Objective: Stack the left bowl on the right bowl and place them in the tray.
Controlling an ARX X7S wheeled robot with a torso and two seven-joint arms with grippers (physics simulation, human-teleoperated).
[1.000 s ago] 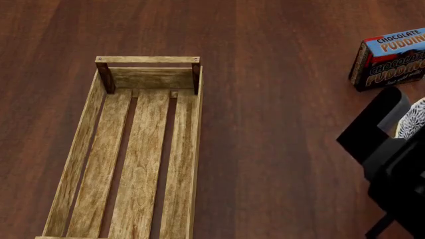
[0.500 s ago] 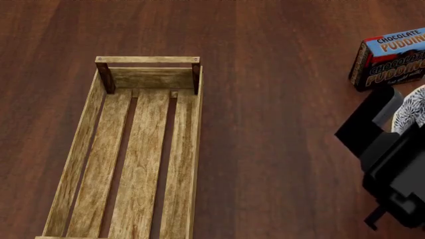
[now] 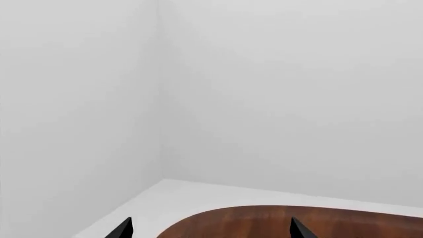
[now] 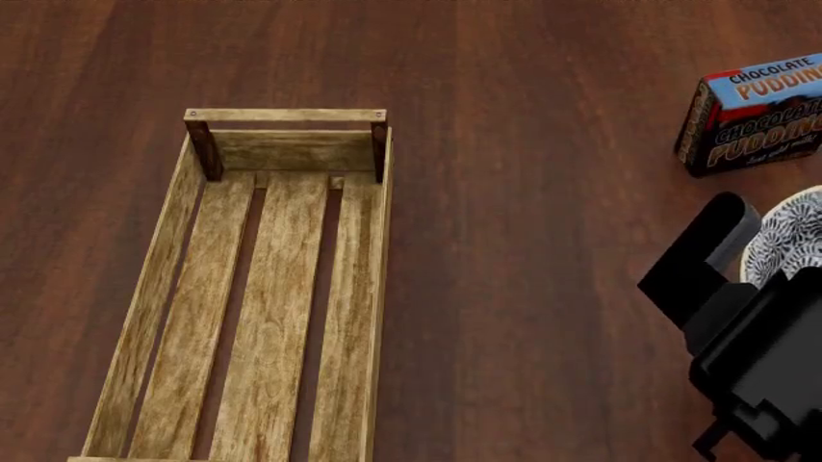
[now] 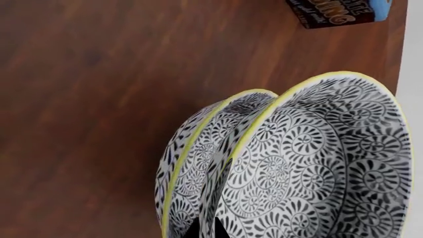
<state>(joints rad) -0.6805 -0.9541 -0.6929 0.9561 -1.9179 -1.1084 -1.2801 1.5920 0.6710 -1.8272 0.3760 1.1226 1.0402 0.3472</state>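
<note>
Since the earlier frames the right arm has shifted leftward and slightly nearer in the head view, and more of the patterned bowl it carries now shows at the right edge. Right gripper (image 5: 206, 229): its dark fingertips pinch the rim of the nearer bowl only, so it is closed on it. The held bowl (image 5: 317, 168) is above and partly over the other bowl (image 5: 198, 163), not yet seated in it; both are white with black spiral patterning and yellow-green rims, and they appear edge-on to the wrist camera, one held up, the other standing on the dark wooden table (image 4: 540, 289). In the head view only one patterned bowl edge (image 4: 786, 236) is visible, just beside the black arm housing. Tray (image 4: 173, 289): a long crate of light weathered wood with a slatted floor, lying at the left of the scene, running near to far, with nothing on its slats; it stands well apart from the bowls. Chocolate pudding box (image 4: 756, 114): at the far right, just beyond the bowls. Left gripper (image 3: 210, 230): two dark fingertips stand apart with a clear gap, holding nothing, facing a white wall past the table's rounded corner.
</note>
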